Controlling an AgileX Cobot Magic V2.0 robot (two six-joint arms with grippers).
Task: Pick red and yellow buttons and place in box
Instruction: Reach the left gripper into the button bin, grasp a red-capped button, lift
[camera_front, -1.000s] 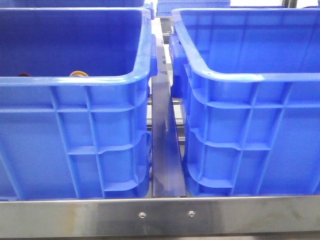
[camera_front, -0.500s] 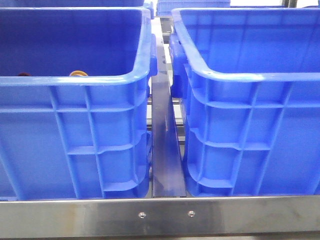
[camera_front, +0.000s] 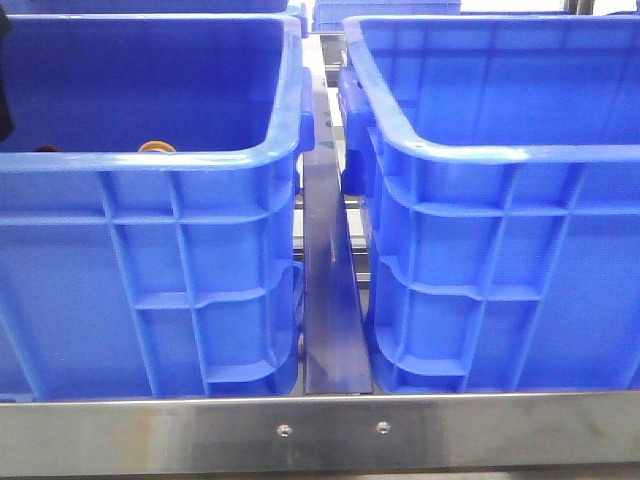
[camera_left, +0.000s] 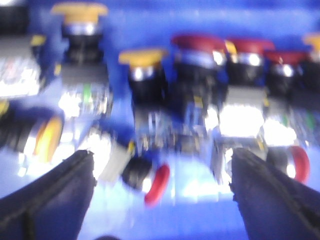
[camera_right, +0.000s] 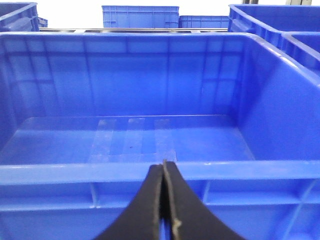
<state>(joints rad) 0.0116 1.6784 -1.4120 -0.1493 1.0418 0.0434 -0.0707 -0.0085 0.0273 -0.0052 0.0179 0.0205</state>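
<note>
Left wrist view, blurred: the left end effector (camera_left: 160, 200) gapes wide, empty, over what look like red-capped (camera_left: 197, 42) and yellow-capped mushroom push buttons (camera_left: 142, 57). The right end effector (camera_right: 164, 200) is pinched closed, empty, before the large blue ribbed plastic crate (camera_right: 125, 172).

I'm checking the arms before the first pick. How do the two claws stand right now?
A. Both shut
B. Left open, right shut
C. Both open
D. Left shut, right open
B: the left claw has its fingers spread wide above the blurred buttons, holding nothing, while the right claw has its fingers pressed together in front of a blue crate.
</note>
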